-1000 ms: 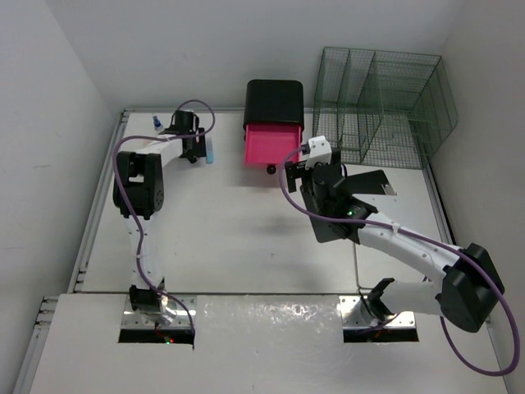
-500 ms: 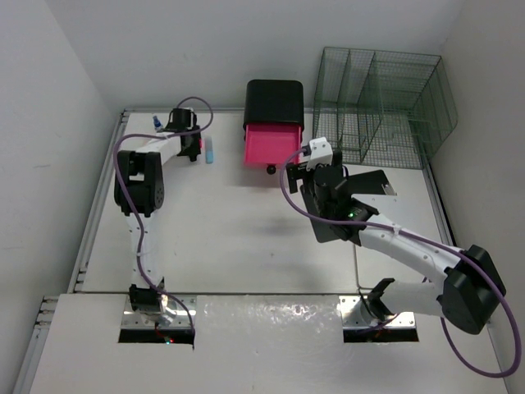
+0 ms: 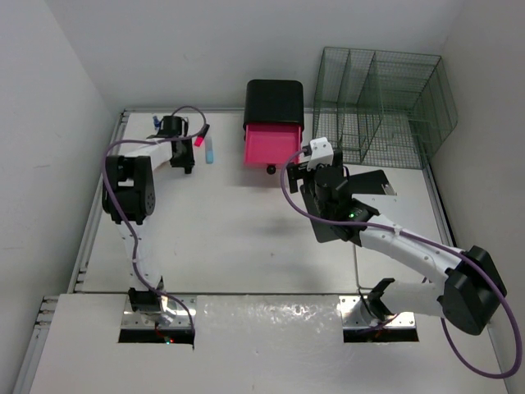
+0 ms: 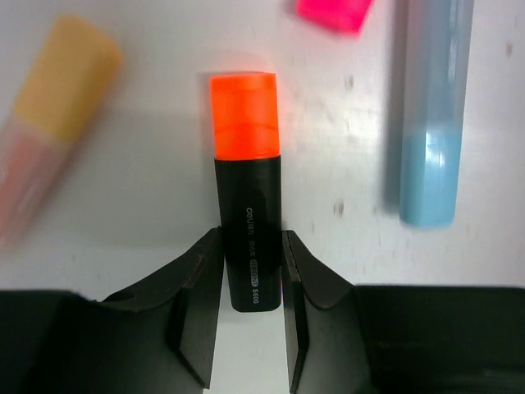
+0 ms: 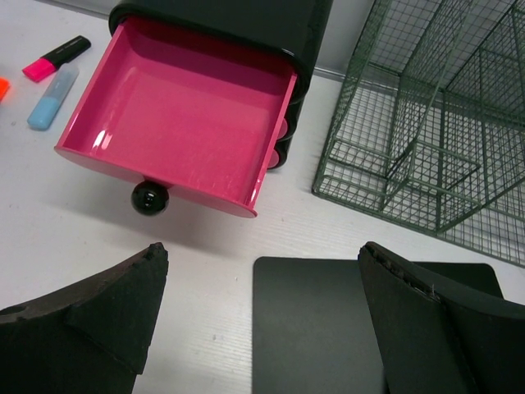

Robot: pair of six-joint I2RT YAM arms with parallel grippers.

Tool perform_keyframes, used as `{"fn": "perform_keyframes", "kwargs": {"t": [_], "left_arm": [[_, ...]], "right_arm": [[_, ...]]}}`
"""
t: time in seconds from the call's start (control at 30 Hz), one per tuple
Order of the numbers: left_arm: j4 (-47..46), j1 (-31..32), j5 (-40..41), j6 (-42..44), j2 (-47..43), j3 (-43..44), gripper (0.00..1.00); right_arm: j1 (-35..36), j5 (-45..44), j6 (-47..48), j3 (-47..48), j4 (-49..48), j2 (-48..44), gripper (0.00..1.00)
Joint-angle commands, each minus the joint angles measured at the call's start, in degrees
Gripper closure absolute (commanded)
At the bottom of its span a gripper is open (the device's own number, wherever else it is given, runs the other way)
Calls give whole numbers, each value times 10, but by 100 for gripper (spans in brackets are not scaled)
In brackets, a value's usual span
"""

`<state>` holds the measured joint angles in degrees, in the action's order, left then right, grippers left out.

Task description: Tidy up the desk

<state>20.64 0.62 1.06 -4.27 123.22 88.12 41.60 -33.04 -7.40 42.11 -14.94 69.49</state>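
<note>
On the white desk point(image 3: 230, 238), my left gripper point(image 4: 250, 240) is at the far left corner, shut on the black body of an orange highlighter point(image 4: 245, 115) that lies flat. In the top view the left gripper point(image 3: 182, 148) hides that highlighter. A light blue highlighter point(image 4: 431, 131) lies just right of it, a pink one point(image 4: 332, 12) beyond, and a blurred yellow one point(image 4: 49, 115) to the left. My right gripper point(image 5: 262, 246) hangs open over the desk before the open pink drawer point(image 5: 184, 123), holding nothing.
The pink drawer belongs to a black drawer unit point(image 3: 275, 103) at the back. A green wire rack point(image 3: 381, 107) stands at the back right. A black flat pad point(image 5: 328, 328) lies under the right gripper. Pink point(image 3: 199, 137) and blue point(image 3: 209, 153) highlighters lie beside the left gripper.
My left gripper has closed onto the orange highlighter, and its wrist has shifted slightly left. The right arm has not moved.
</note>
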Motion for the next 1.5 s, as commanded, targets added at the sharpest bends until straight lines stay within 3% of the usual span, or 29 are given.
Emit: {"fn": "perform_keyframes", "kwargs": {"t": [0.0,0.2,0.33,0.5,0.67,1.0,1.1,1.2,1.23,1.3,1.47], "left_arm": [[19,-5,-19,16,-68,-26,100],[-32,-4,-42,40,-184,-41,100],[-20,15,-83,108,-240,-19,100],[27,150,-103,250,-292,5,100],[100,245,-111,282,-223,100,100],[143,315,-53,330,-62,257,100],[143,315,-39,343,-37,273,94],[153,315,-54,354,-36,275,74],[156,315,-59,356,-41,272,60],[156,315,-62,355,-47,274,49],[168,315,-41,345,-53,304,42]], "right_arm": [[0,-11,8,3,-28,-16,5],[0,-12,12,3,-26,-16,5],[0,-22,17,3,-26,-20,5],[-1,-44,19,4,-25,-20,5],[-12,-61,0,8,-4,-35,5],[-30,-66,-8,-11,0,-77,5],[-30,-67,-5,-12,2,-79,5],[-32,-68,-3,-11,2,-79,5],[-32,-67,-3,-12,1,-79,5],[-33,-65,-3,-11,-1,-76,5],[-33,-62,-1,-10,-2,-73,5]]}}
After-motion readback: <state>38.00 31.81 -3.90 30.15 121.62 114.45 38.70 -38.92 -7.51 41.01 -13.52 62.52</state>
